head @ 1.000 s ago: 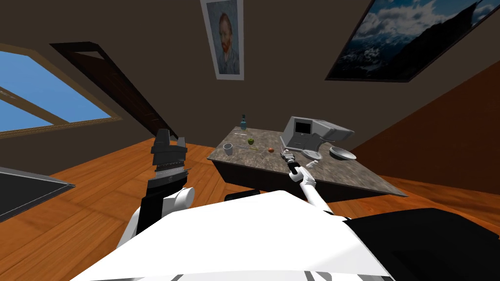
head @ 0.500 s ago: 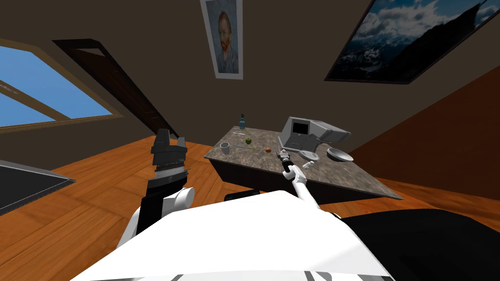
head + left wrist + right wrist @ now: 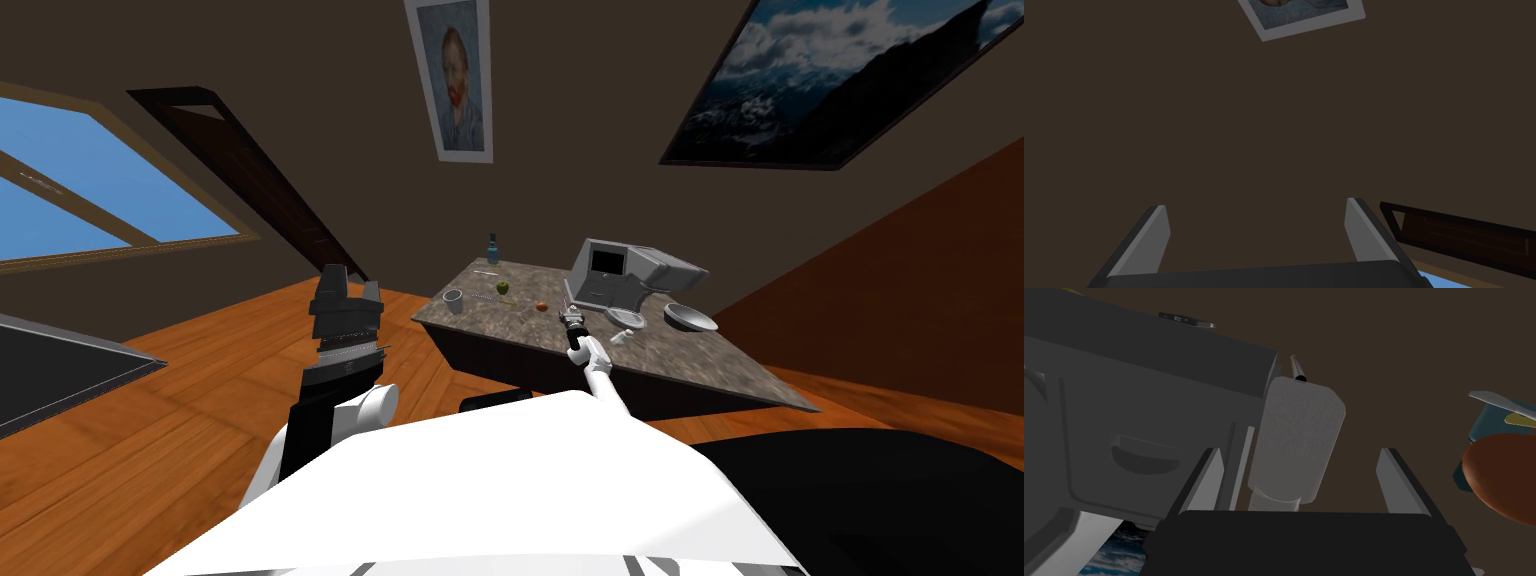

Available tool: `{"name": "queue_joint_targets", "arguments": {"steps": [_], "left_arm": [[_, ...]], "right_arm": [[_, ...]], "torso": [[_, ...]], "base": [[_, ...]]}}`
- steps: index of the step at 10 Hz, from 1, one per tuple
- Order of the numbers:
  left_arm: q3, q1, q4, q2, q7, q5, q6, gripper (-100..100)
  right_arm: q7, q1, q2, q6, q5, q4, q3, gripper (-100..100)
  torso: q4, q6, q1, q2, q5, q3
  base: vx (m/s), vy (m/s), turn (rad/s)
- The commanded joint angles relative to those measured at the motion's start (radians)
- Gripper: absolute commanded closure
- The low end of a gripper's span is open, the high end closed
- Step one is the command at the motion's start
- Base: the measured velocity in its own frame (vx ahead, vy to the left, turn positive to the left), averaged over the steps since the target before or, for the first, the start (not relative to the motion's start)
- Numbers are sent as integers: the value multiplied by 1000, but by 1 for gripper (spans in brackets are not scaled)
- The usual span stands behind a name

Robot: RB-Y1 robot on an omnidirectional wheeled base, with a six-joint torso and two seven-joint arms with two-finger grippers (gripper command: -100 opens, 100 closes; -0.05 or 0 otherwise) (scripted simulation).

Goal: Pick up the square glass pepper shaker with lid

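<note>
Pepper shaker [image 3: 1296, 438], grey, between right gripper's [image 3: 1299, 453] spread fingers, touching neither

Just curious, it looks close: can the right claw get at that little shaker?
Probably yes: the right claw is open, the shaker shows between its fingers, nothing blocking; the grey machine stands close beside.

Pale grey square pepper shaker [image 3: 1296, 438], narrower round lid [image 3: 1274, 500] on, just beside dark grey appliance [image 3: 1124, 413]

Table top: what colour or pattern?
Mottled grey-brown, stone-like speckle across the table top. It shows best in the head view.
</note>
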Motion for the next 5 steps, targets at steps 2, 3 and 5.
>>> {"name": "queue_joint_targets", "arguments": {"steps": [2,3,5], "left_arm": [[0,0,0,0,0,0,0,0],[0,0,0,0,0,0,0,0],[0,0,0,0,0,0,0,0]], "right_arm": [[2,-32,65,24,67,3,-10,-100],[2,-55,112,47,113,-1,-13,-100],[3,-77,152,71,156,-6,-16,-100]], "torso": [[0,0,-1,0,0,0],[0,0,1,0,0,0],[0,0,0,0,0,0]], "base": [[-44,-100,30],[-37,-107,32],[-38,-99,33]]}}
